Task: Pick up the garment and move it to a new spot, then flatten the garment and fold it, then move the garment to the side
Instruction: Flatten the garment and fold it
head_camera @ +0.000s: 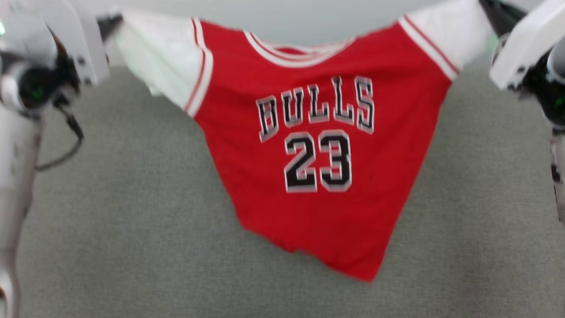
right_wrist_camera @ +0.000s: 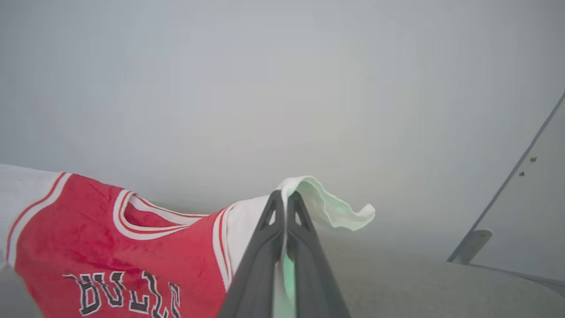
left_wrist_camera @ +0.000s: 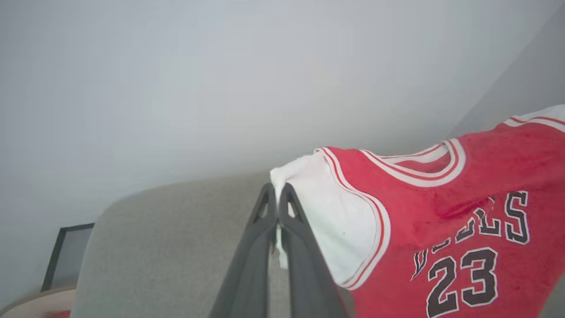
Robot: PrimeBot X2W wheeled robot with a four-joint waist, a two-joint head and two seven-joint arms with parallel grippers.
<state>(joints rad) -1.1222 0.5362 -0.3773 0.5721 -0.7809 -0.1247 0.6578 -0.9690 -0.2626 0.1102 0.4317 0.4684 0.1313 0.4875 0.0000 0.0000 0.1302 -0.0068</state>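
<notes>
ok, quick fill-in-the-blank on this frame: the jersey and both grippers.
1. The left gripper is shut on a ____ sleeve of the red jersey.
2. The right gripper is ____ on the other sleeve.
3. The number printed under "BULLS" is ____.
4. Behind the jersey lies a ____ fabric surface.

Missing words: white; shut; 23; grey.

Glossy white shells over black joints (each with a small green light) form the left arm (head_camera: pixel 15 154) and right arm (head_camera: pixel 525 48); a thin black cable (head_camera: pixel 73 132) hangs off the left. The left hand (left_wrist_camera: pixel 277 189) and right hand (right_wrist_camera: pixel 286 195) have long dark-grey tapered fingers (left_wrist_camera: pixel 251 260).
</notes>
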